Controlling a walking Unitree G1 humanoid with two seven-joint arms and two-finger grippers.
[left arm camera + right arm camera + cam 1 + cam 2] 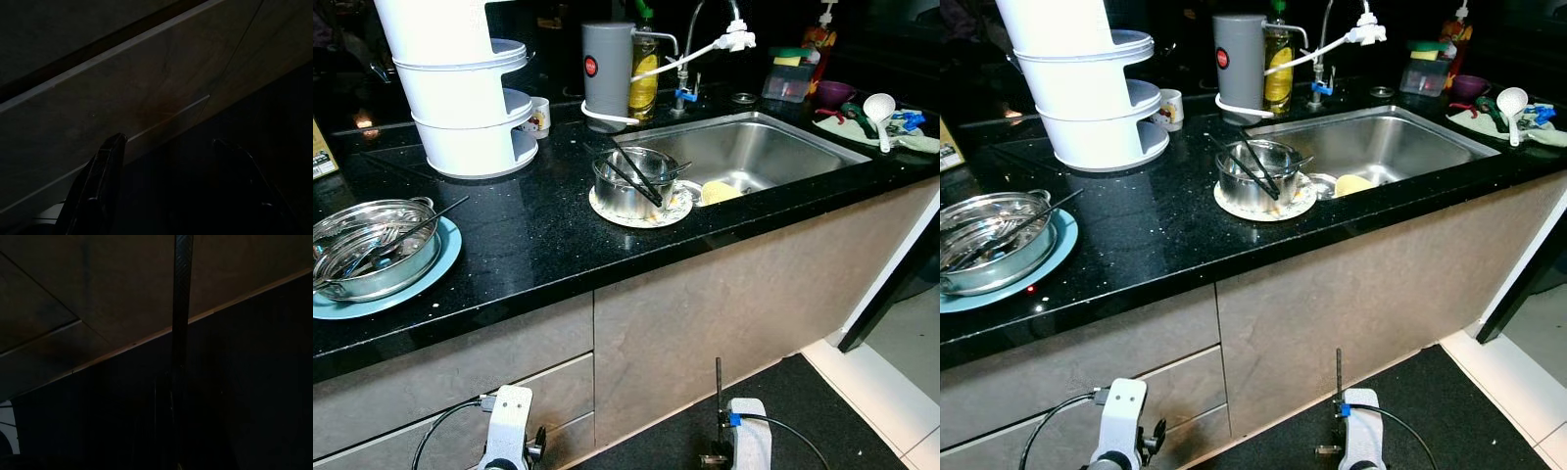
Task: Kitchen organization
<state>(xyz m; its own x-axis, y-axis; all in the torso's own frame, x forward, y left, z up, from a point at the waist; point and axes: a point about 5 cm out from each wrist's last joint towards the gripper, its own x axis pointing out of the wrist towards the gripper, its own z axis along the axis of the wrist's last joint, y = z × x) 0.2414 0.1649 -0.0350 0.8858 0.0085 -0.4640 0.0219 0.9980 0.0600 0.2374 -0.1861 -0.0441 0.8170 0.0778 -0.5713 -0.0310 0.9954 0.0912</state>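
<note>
Left claw [166,186] hangs open and empty by the cabinet, right claw [181,382] grips a chopstick [719,397] that could snag the worktop [538,235] edge when raised.

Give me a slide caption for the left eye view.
Black counter with steel pot on a plate beside the sink.

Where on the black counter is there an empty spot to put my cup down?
The biggest bare patch of the black counter lies between the blue plate holding a steel pot and the small plate under the steel bowl, in front of the white stacked rack. It is crowded behind the sink and at its far right.
</note>
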